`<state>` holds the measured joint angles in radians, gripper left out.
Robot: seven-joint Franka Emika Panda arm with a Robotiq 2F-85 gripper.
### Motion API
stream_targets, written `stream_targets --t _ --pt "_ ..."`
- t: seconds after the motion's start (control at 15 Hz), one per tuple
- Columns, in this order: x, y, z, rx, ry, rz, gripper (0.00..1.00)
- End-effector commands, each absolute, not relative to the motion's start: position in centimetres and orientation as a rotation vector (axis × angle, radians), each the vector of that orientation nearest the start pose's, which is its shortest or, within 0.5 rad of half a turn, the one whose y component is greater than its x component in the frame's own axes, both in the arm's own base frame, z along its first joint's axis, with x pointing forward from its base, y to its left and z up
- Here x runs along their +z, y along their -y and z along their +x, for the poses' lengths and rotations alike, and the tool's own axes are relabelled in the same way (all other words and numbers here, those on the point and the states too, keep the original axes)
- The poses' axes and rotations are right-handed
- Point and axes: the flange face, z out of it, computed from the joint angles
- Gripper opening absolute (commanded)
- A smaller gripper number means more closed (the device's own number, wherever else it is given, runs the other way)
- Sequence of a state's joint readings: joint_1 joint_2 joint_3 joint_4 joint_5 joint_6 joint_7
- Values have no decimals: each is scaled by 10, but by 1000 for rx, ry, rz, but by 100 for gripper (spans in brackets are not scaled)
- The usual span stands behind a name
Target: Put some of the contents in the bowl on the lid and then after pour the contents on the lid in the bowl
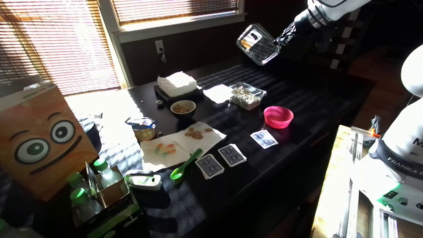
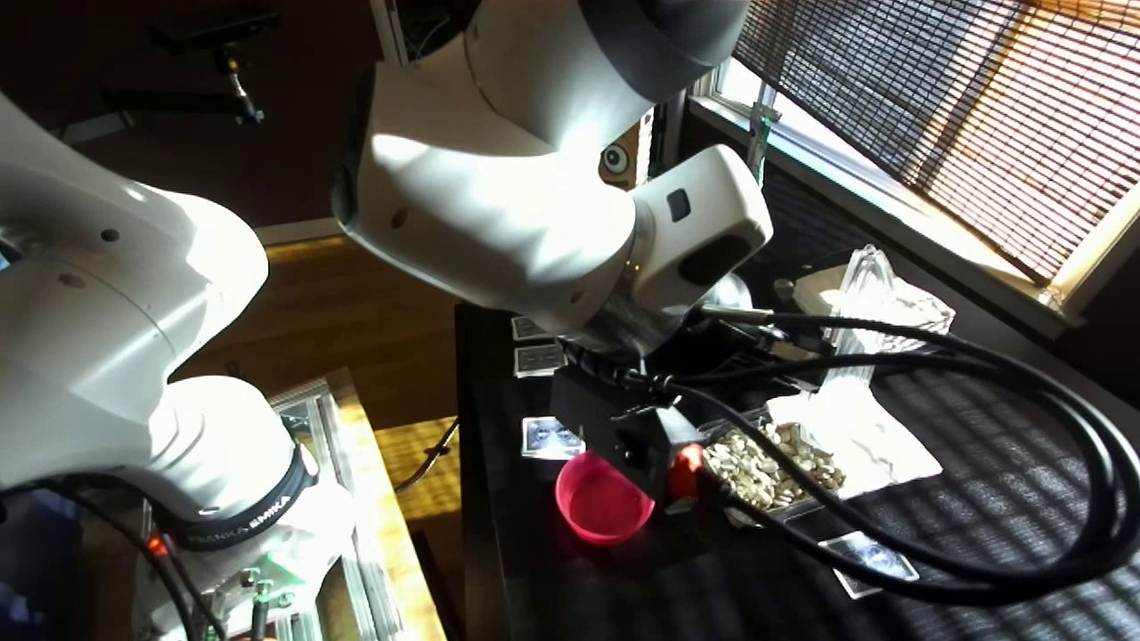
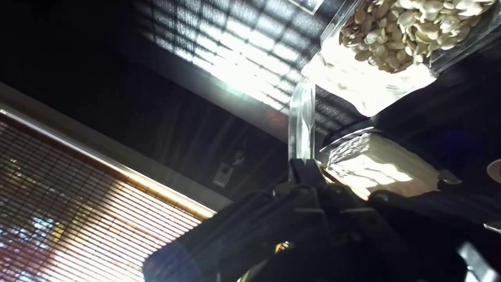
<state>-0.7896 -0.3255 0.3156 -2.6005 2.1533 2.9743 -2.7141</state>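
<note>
our gripper [image 3: 302, 169] is clamped on one edge of the clear lid [image 1: 259, 45], which hangs steeply tilted at the top of an exterior frame, right of centre; in the wrist view it shows nearly edge-on, about the middle. we make out nothing on it, so we judge the step in hand to be readying the lid to take some of the pale seeds [image 3: 403, 35] heaped in the clear container [image 3: 467, 51]. to do that well, we should level it slowly, rim upward, bring its free end down to the heap, and keep the pinch firm, since a one-edge hold will probably let thin plastic swivel under load. for the pour back, we'd want the free lip low over the container's middle and a gradual tilt, as flat seeds are likely to slide off all at once.

the container sits at the upper right of the wrist view, cut by its edge. a white napkin [image 1: 217, 93] lies against it or just short; we can't tell which. to its lower right in an exterior frame stands a pink bowl [image 1: 278, 124], which might catch strays. further left, a dark bowl [image 1: 182, 115] holds brown squares [image 1: 180, 107], and at the lower left a cardboard carrier [image 1: 114, 195] holds green-capped bottles [image 1: 110, 177].
</note>
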Motion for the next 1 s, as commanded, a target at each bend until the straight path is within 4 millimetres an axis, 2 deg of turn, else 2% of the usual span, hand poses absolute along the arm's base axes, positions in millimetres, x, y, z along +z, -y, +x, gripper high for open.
stream_targets --t 0.0,0.27,0.47,0.53,0.6,0.73,0.8,0.93 --pt "374 221 305 -1513 404 -3272 0" --pt "368 209 303 -1540 476 -3270 0" --pt "360 204 306 -1562 469 -3262 0" --pt "363 204 308 -1629 397 -3247 0" --pt "358 202 308 -1627 434 -3248 0" --pt "358 203 311 -1699 381 -3227 0" --pt "353 202 311 -1677 432 -3250 0" --pt "354 204 315 -1761 360 -3230 0"
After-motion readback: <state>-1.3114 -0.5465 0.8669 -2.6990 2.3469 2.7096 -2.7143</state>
